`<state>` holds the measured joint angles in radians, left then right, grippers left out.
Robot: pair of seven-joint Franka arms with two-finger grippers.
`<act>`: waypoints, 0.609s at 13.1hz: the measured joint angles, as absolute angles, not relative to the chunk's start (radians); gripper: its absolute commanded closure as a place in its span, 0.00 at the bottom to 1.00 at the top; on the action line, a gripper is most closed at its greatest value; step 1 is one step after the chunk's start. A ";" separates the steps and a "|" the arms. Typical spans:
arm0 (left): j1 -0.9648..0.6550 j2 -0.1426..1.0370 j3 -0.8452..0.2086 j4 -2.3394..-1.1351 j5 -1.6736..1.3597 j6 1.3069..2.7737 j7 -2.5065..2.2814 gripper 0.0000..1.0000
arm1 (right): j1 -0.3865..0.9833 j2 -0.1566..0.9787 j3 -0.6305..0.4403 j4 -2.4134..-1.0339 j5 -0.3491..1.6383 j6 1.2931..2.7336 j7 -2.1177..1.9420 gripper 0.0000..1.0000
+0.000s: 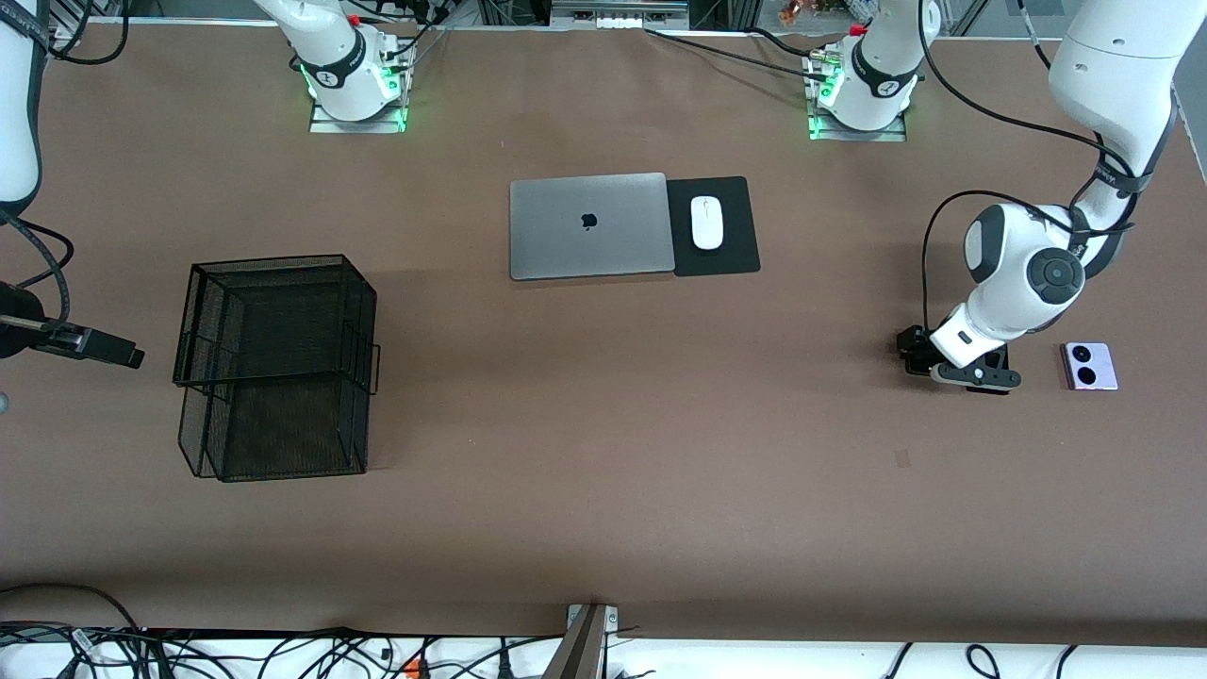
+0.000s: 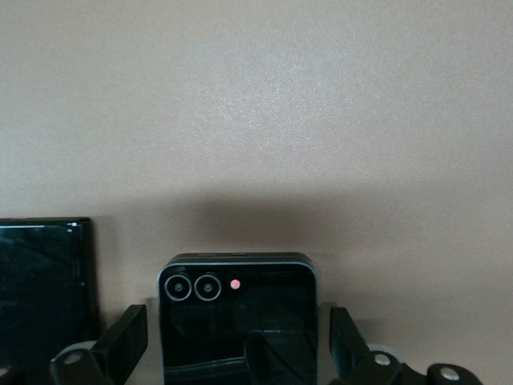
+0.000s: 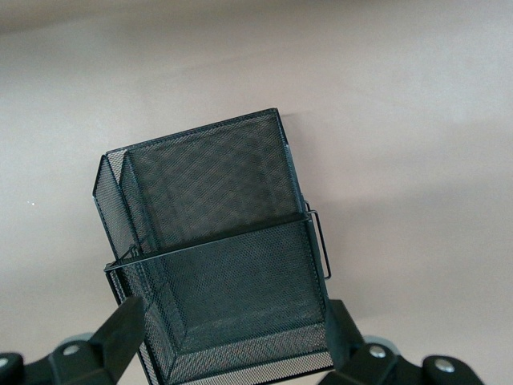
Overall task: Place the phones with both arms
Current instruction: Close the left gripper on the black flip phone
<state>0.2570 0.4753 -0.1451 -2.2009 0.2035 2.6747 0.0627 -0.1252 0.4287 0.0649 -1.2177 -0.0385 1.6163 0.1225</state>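
Table (image 1: 603, 490): brown surface; you have every item below resting on it.

Left arm (image 1: 1028, 273): you see it reach down from its base to its own end of the table, bent low over the phones.

Right arm (image 1: 19, 104): it waits at its own end of the table, mostly out of the front view.

Mesh basket (image 1: 273, 368): black wire, open-topped, two-tiered, standing toward the right arm's end. In the right wrist view the basket (image 3: 220, 257) sits below the camera.

Laptop (image 1: 590, 226): silver, lid shut, near the table's middle, toward the bases. An Apple logo is the only mark you can read on it.

Mouse pad (image 1: 715, 226): black, touching the laptop's edge on the side toward the left arm, with a white mouse (image 1: 705, 223) on it.

Left gripper (image 1: 962, 370): jaws spread wide, holding nothing. In the left wrist view the left gripper (image 2: 236, 345) straddles the small squarish black phone (image 2: 238, 317), one finger on each side, with a gap at both. The phone lies flat, twin lenses and a red dot at its top edge.

Right gripper (image 3: 232, 345): jaws apart and empty, hanging over the basket.

Long black phone (image 2: 44, 293): a flat slab just beside the squarish black one, outside the left jaws.

Lilac-white phone (image 1: 1090, 366): flat, two black circles up, near the left gripper, farther toward the table's end.

Writing: no lettering legible on any phone.
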 measured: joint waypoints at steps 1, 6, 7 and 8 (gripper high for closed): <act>0.257 0.483 -0.145 -2.203 0.203 2.688 0.061 0.00 | -0.125 0.429 0.065 -1.218 -0.039 1.616 0.122 0.00; 0.257 0.495 -0.145 -2.203 0.203 2.704 0.056 0.07 | -0.125 0.429 0.065 -1.218 -0.039 1.616 0.122 0.00; 0.257 0.495 -0.145 -2.203 0.203 2.704 0.055 0.20 | -0.125 0.429 0.065 -1.218 -0.039 1.616 0.122 0.00; 0.257 0.494 -0.145 -2.203 0.203 2.705 0.053 0.34 | -0.125 0.429 0.065 -1.218 -0.039 1.616 0.122 0.00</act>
